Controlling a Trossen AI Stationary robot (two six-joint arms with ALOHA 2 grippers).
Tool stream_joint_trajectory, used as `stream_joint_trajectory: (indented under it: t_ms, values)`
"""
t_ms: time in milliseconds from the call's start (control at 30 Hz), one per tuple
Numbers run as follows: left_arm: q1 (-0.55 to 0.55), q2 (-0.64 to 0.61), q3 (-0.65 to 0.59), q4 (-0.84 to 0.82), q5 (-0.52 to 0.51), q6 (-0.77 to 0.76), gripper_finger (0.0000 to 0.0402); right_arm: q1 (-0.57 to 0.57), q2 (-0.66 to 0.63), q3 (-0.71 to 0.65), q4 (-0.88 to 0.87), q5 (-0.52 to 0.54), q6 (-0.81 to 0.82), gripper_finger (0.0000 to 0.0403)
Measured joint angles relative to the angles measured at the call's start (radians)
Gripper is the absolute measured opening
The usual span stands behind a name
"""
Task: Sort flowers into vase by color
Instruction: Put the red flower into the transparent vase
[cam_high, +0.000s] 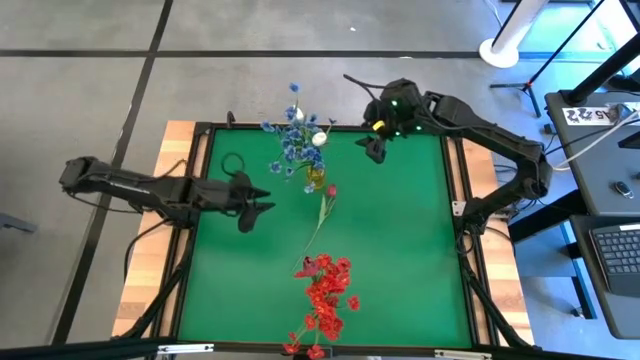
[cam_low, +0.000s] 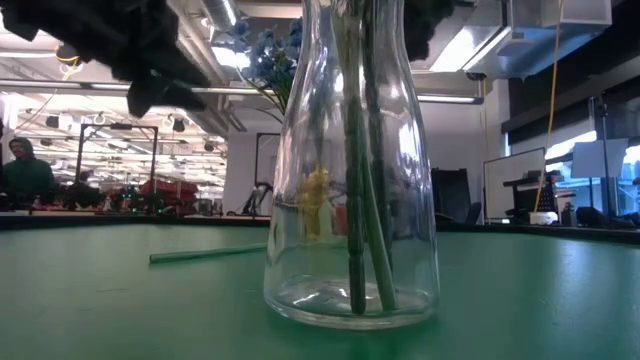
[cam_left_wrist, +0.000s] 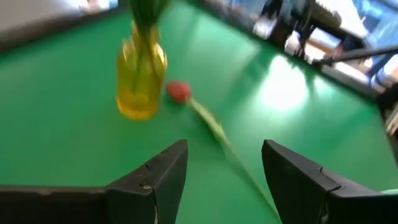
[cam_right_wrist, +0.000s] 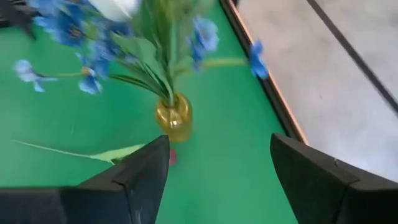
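Overhead, green table (cam_high: 400, 250) carrying, near the far edge, a yellow vase (cam_high: 315, 178) filled with blue flowers (cam_high: 293, 143) and two white buds (cam_high: 318, 139); toward the near edge, a clear vase (cam_low: 350, 200) packed with red flowers (cam_high: 327, 290). Between the two vases, lying flat on the mat, a single red bud (cam_high: 331, 190) on a long green stem, bud end just beside the yellow vase. Left gripper (cam_high: 262, 207) hovering left of that stem, fingers (cam_left_wrist: 155, 180) spread apart and empty; right gripper (cam_high: 368, 148) at the far edge right of the yellow vase, fingers (cam_right_wrist: 134, 177) likewise apart and empty.
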Motion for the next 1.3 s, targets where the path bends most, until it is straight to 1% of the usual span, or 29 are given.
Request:
stream_joint_trajectory:
  t_ms: [100, 233, 400, 500, 600, 700, 800, 867, 967, 1033, 1100, 1233, 1300]
  values:
    - [-0.046, 0.095, -0.001, 0.044, -0.01, -0.06, 0.0201, 0.015, -0.034, -0.068, 0.005, 0.026, 0.03, 0.0277]
    - [-0.105, 0.244, -0.001, 0.188, -0.01, -0.099, 0.0201, 0.062, -0.087, -0.194, 0.028, 0.054, 0.075, 0.0277]
    - [-0.152, 0.417, -0.001, 0.379, -0.011, -0.132, 0.0201, 0.172, -0.182, -0.406, 0.187, 0.064, 0.145, 0.0277]
    - [-0.17, 0.513, 0.0, 0.498, -0.037, -0.132, 0.0201, 0.237, -0.235, -0.522, 0.292, 0.096, 0.193, 0.0277]
    - [-0.188, 0.613, 0.032, 0.546, -0.065, -0.124, 0.0201, 0.291, -0.275, -0.618, 0.379, 0.125, 0.242, 0.0277]
    - [-0.199, 0.717, 0.099, 0.543, -0.082, -0.132, 0.0201, 0.347, -0.3, -0.687, 0.438, 0.156, 0.299, 0.0277]
    - [-0.202, 0.826, 0.193, 0.5, -0.083, -0.136, 0.0201, 0.413, -0.306, -0.72, 0.444, 0.191, 0.369, 0.0277]
    - [-0.202, 0.893, 0.276, 0.424, -0.09, -0.13, 0.0201, 0.465, -0.311, -0.723, 0.404, 0.21, 0.417, 0.0277]
    - [-0.198, 0.979, 0.403, 0.234, -0.137, -0.134, 0.0201, 0.568, -0.317, -0.723, 0.376, 0.267, 0.472, 0.0277]
    - [-0.189, 1.025, 0.473, 0.117, -0.148, -0.152, 0.0201, 0.641, -0.331, -0.723, 0.359, 0.335, 0.499, 0.0277]
    - [-0.176, 1.057, 0.527, 0.041, -0.15, -0.177, 0.0201, 0.708, -0.348, -0.723, 0.347, 0.417, 0.512, 0.0277]
    - [-0.142, 1.089, 0.575, -0.04, -0.151, -0.208, 0.0201, 0.81, -0.371, -0.723, 0.341, 0.588, 0.531, 0.0277]
    - [-0.121, 1.093, 0.578, -0.038, -0.15, -0.223, 0.0201, 0.842, -0.378, -0.723, 0.341, 0.639, 0.536, 0.0277]
